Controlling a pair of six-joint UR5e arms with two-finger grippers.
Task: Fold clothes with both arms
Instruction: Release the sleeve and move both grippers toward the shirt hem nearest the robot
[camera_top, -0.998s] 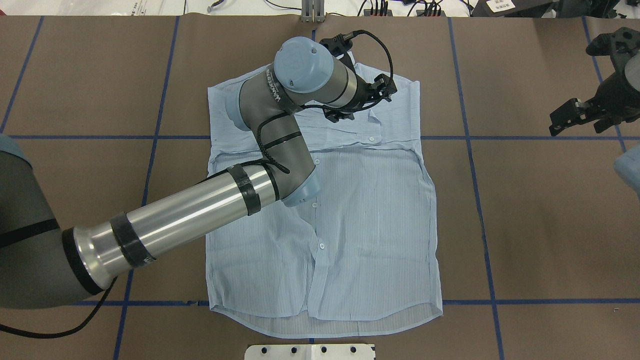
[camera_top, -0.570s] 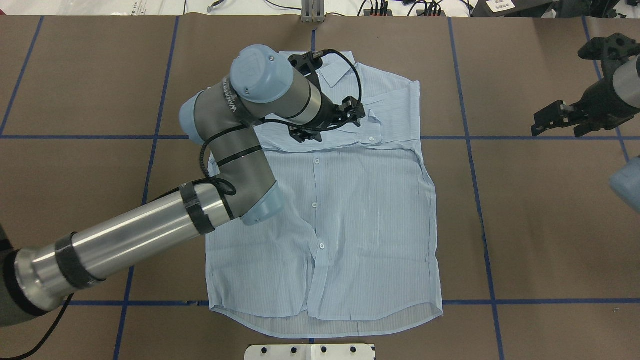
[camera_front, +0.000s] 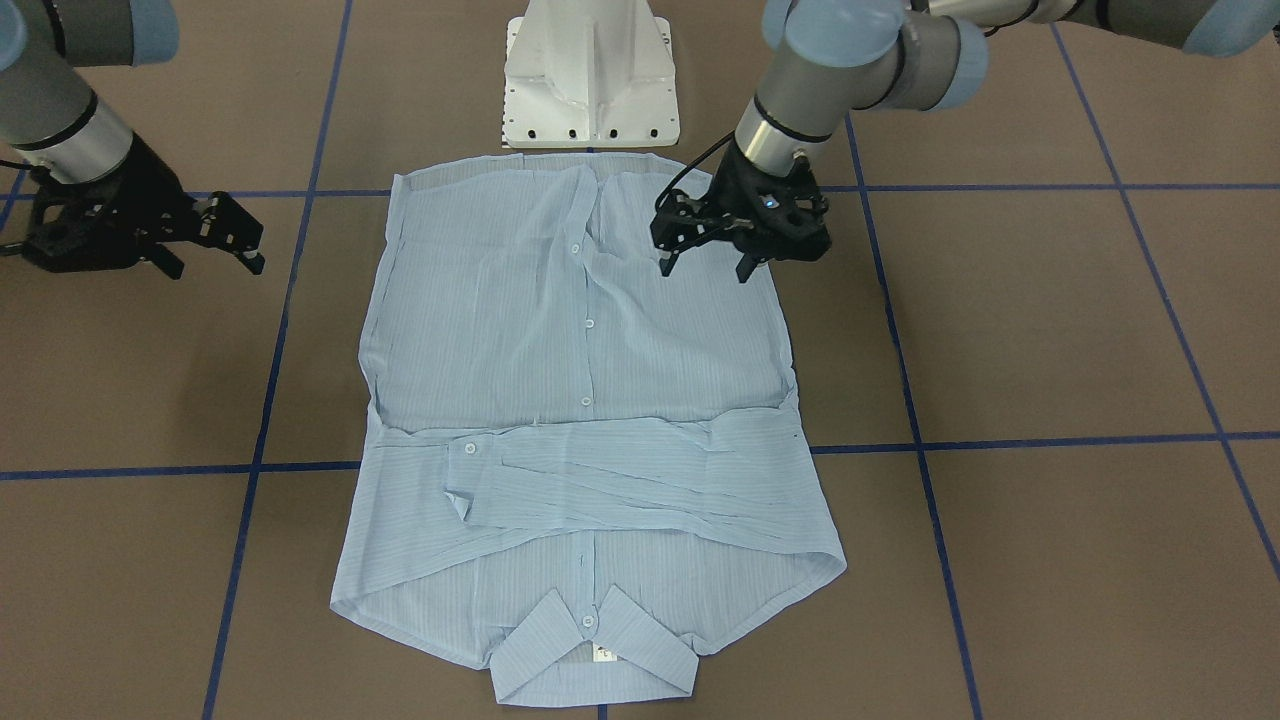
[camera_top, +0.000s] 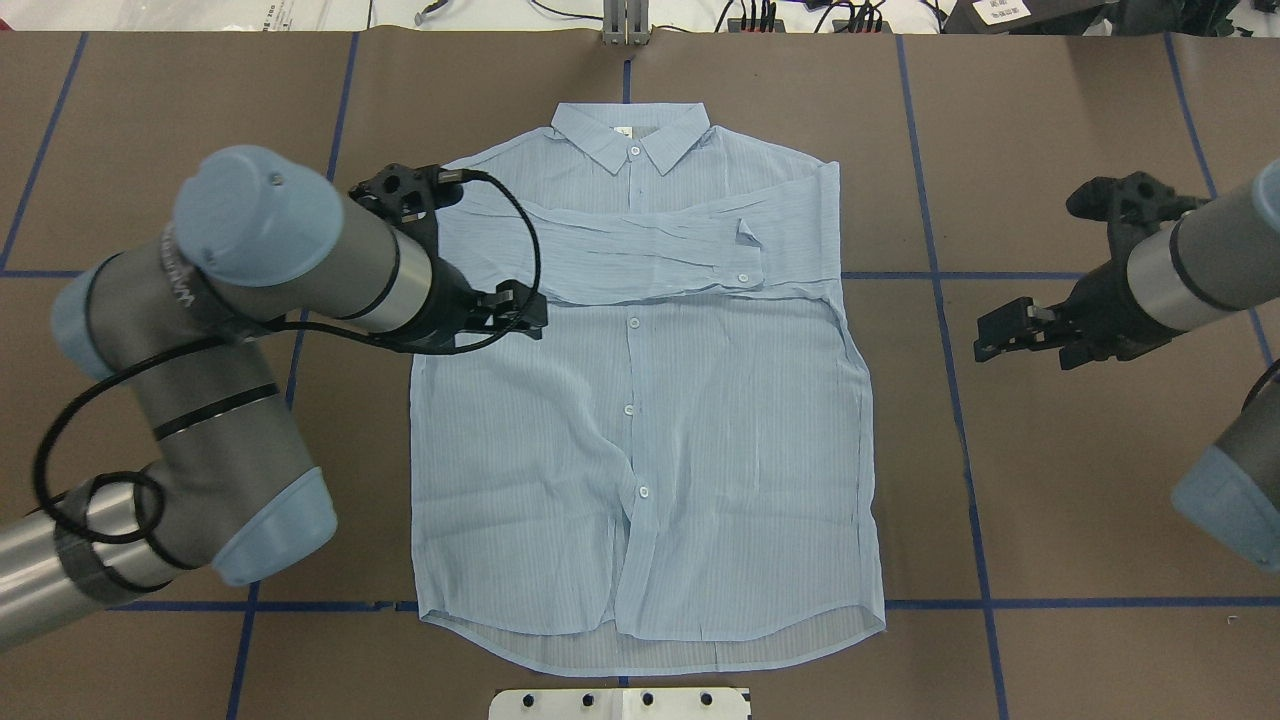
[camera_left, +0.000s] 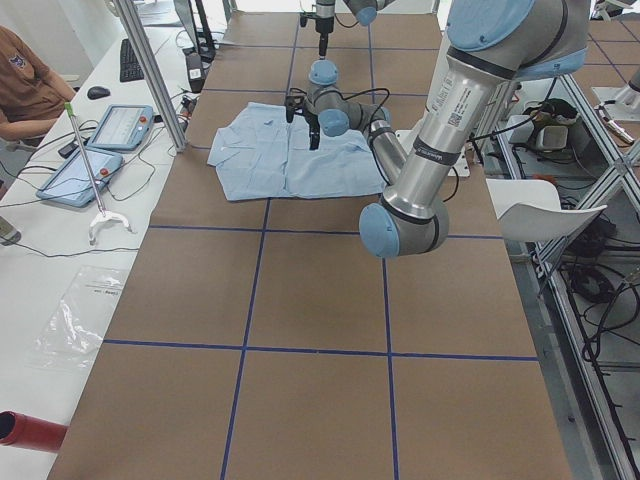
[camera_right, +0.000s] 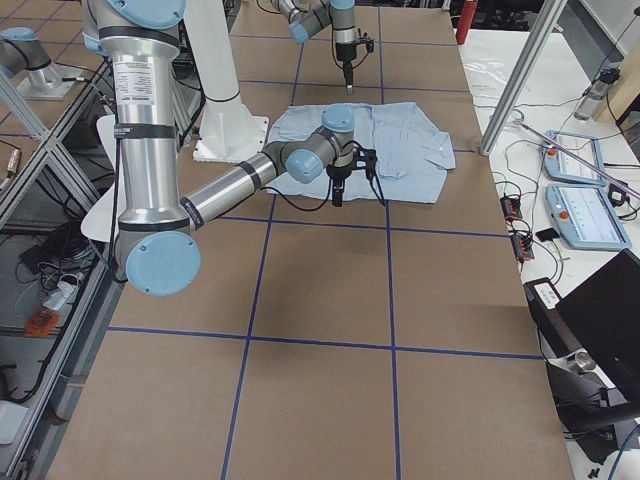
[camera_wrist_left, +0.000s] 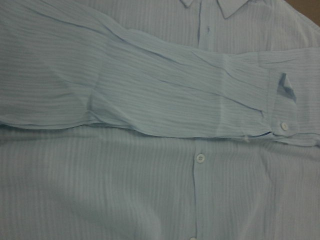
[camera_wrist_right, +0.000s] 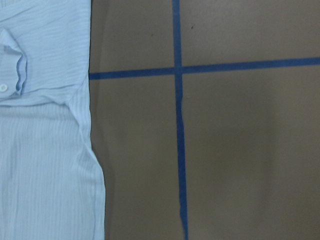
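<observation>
Pulling back from over the collar (camera_top: 632, 135), the left tool (camera_top: 515, 310) now hangs spread and empty above the shirt's (camera_top: 700, 430) left edge, just below the folded sleeve (camera_top: 640, 255). The right tool (camera_top: 1015, 340), also spread and empty, has drifted nearer the shirt's right side but is apart from it. The shirt lies flat on the tabletop (camera_top: 1080, 520), its long axis running from the hem beside the robot to the collar pointing away.

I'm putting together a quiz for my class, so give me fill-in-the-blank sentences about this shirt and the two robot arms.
1. The shirt lies with its collar pointing ___ from the robot.
2. One sleeve is folded across its ___.
3. The right end effector hangs over bare ___, beside the shirt.
4. The left end effector, open, holds ___.
Missing words: away; chest; table; nothing.
</observation>
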